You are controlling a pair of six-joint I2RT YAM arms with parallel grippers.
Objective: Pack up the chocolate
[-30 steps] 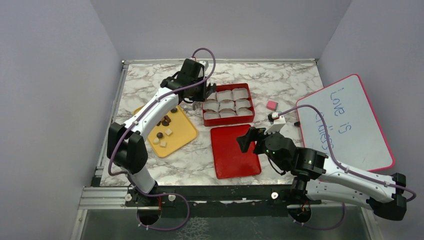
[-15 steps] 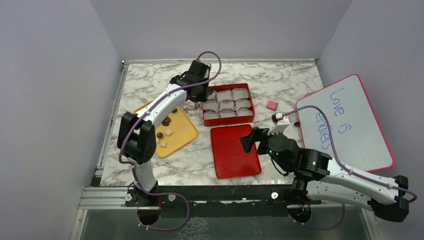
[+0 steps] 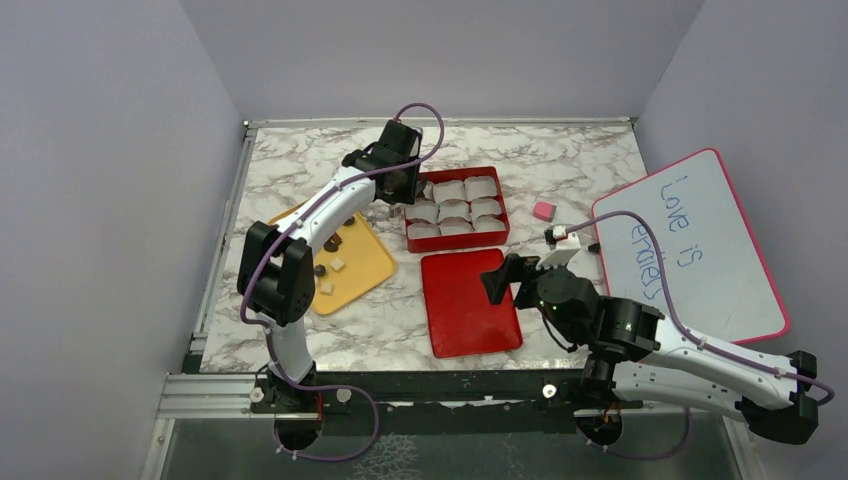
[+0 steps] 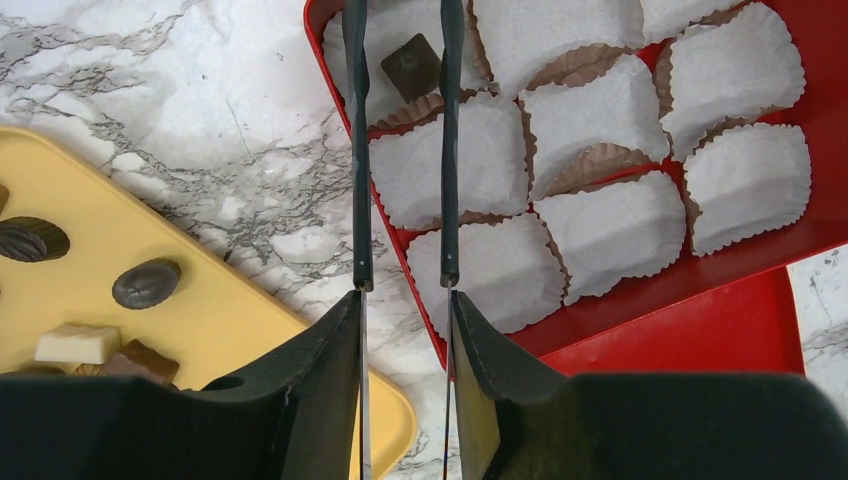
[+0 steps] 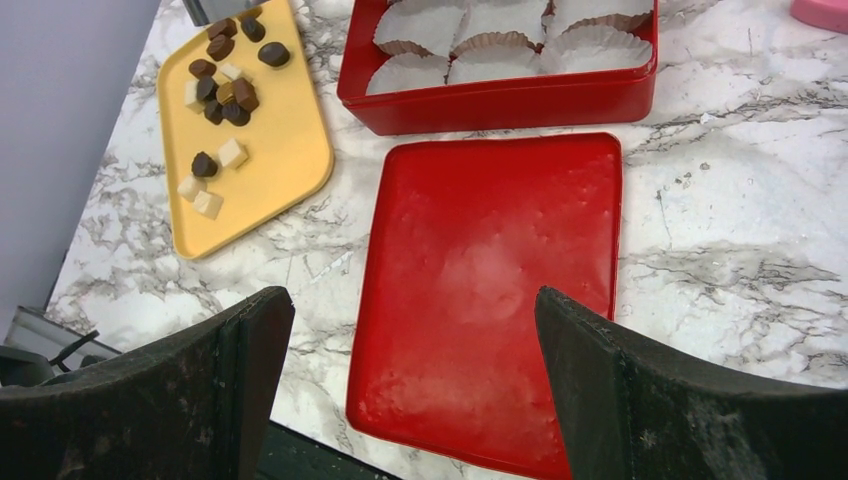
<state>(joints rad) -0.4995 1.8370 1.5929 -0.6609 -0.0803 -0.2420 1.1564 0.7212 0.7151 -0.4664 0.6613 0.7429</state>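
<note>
- A table (image 3: 560,160) of white marble pattern with grey veins is seen, closed in by plain lilac walls (image 3: 450,50).
- Nearest to the arm bases, the right gripper (image 3: 495,280) is held above the near part of the table. Its black, rough-faced jaws are spread very wide and nothing is gripped or touched by them.
- Under it a red lid (image 5: 490,300) is laid flat on the marble: a glossy rectangle with rounded corners and a low raised rim.
- To the left of the lid a yellow tray (image 5: 290,150) is placed at an angle, smooth and matt, also with rounded corners. Most of the chocolate (image 5: 222,95) is found here: dark brown rounds and pale cubes, crowded at the far end, with a few pieces apart at the near end.
- Just behind the lid a red box (image 3: 457,240) is set. It is filled with white pleated paper cups (image 4: 610,230) in three rows.
- The left gripper (image 4: 401,110) is held over the far left corner of the box. Its thin, blade-like fingers are parted only a little. One brown square piece (image 4: 410,65) is lying in the corner cup between them, and it is not touched by either finger.
- Further right, a small pink block (image 3: 543,210) is seen on the marble, and a pink-framed whiteboard (image 3: 690,250) with blue handwriting.
</note>
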